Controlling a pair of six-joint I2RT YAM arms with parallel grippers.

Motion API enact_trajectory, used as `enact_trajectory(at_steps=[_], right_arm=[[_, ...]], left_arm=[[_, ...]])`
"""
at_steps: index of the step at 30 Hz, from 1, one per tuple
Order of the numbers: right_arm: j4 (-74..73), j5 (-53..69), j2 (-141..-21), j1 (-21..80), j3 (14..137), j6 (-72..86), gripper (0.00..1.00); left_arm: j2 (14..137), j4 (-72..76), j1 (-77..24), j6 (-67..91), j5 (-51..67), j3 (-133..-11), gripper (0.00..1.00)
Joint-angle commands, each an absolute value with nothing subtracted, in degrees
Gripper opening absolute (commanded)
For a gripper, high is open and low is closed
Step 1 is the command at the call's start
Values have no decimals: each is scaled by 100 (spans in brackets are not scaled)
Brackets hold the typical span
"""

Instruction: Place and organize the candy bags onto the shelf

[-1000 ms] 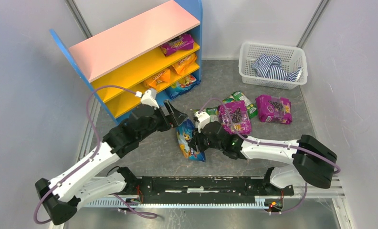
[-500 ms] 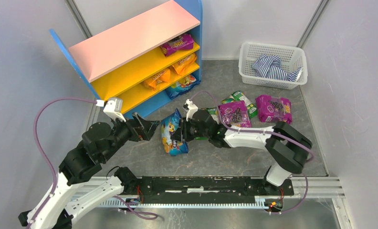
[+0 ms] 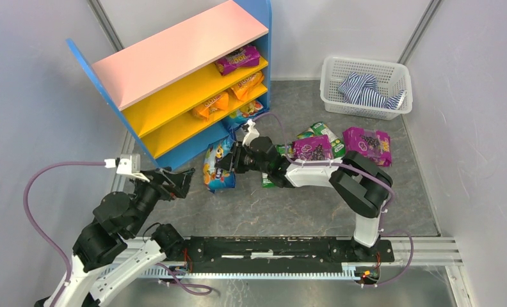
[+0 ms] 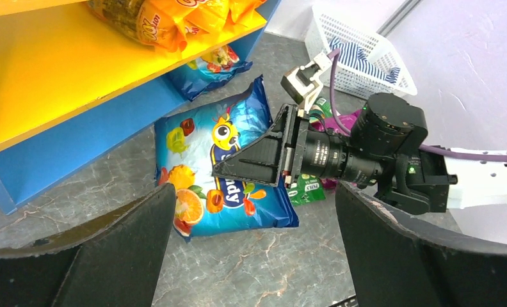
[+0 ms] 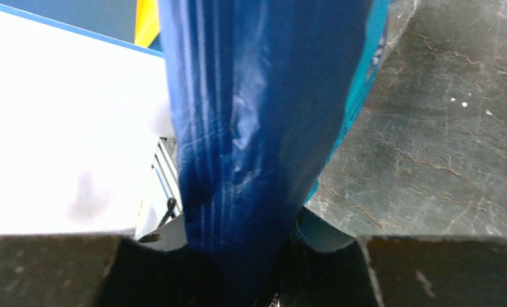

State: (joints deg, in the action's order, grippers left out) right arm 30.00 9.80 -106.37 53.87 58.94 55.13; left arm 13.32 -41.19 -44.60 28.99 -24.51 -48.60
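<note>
Grey marbled floor [image 3: 289, 204], plain pale walls [image 3: 33, 96], white mesh basket [image 3: 333, 96]

White-shelled arms [image 3: 315, 173] with black joints, mauve cables [image 3: 72, 164], white wrist cameras [image 3: 128, 164]; left gripper [image 3: 184, 178] black, wedge-fingered.

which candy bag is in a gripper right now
The shiny blue bag with the cartoon chick, pinched by the right gripper beside the blue shelf. The purple packets and green packets lie loose.
</note>
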Motion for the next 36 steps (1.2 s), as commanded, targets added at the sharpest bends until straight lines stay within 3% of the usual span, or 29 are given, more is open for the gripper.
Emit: enact_trajectory(at_steps=[1, 9, 15, 31, 36], right_arm=[[4806, 927, -10529, 5398, 6317, 6162, 7], [6386, 490, -11342, 5414, 6708, 7666, 7], [6775, -315, -12331, 5415, 7537, 8583, 6], [5453, -2090, -13468, 5523, 9007, 8314, 5], [4058, -2826, -13785, 5642, 9878, 8435, 4]], left_arm=[[1248, -3797, -4460, 2479, -2668, -4735, 100], [1289, -3791, -4464, 2423, -2563, -4724, 100], [1112, -3736, -4464, 2388, -2536, -4681, 100], [790, -3749, -4456, 2432, -2697, -4665, 100], [782, -3779, -4460, 2452, -2714, -4666, 100]])
